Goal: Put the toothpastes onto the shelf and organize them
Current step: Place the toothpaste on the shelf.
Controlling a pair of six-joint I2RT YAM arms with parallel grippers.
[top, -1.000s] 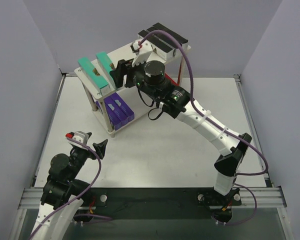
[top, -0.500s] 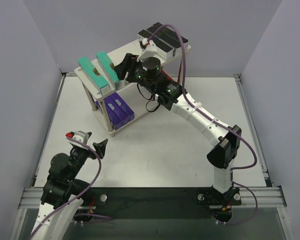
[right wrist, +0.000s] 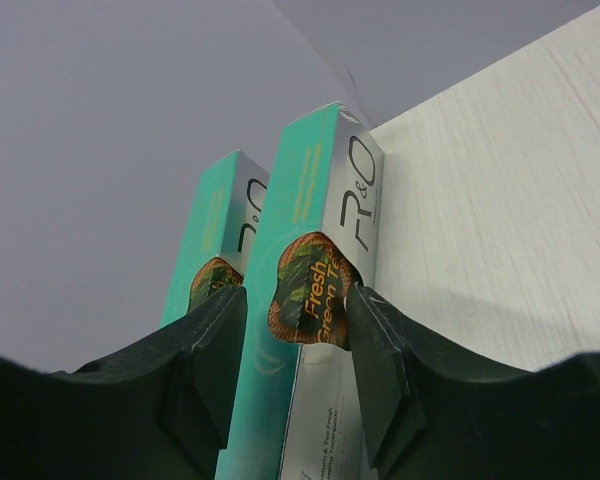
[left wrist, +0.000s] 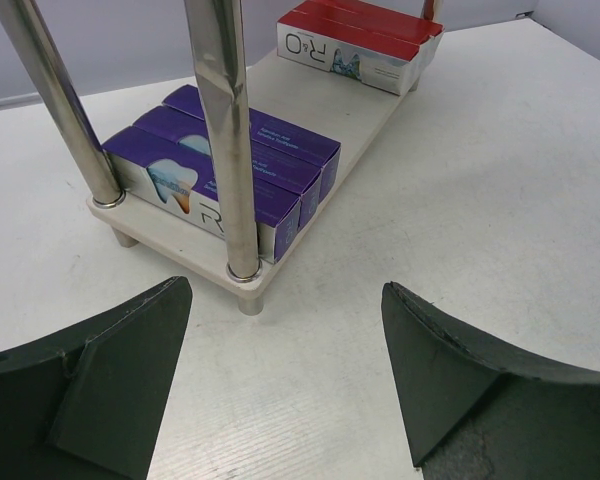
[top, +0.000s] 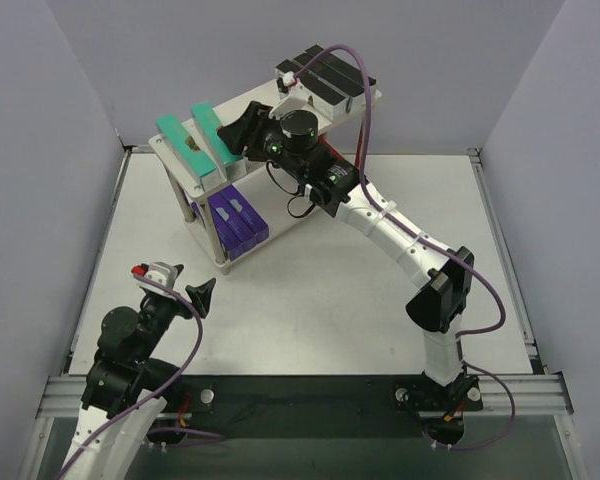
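The right gripper (right wrist: 292,315) straddles a glossy teal toothpaste carton (right wrist: 325,190) lying on the top board of the pale wooden two-tier shelf (right wrist: 480,170). Its fingers sit close against both long sides, though I cannot tell whether they pinch it, and a second teal carton (right wrist: 225,215) lies just to its left. Black cartons (top: 330,75) lie at that board's far right, purple cartons (left wrist: 230,160) and red cartons (left wrist: 355,45) sit on the lower board, and the left gripper (left wrist: 285,300) hangs empty, fingers wide apart, over the white table (left wrist: 480,200) near the shelf's near left corner.

Teal cartons (top: 195,145), black cartons (top: 330,72) atop shelf (left wrist: 365,120) — purple cartons (left wrist: 230,165), red cartons (left wrist: 365,40) below
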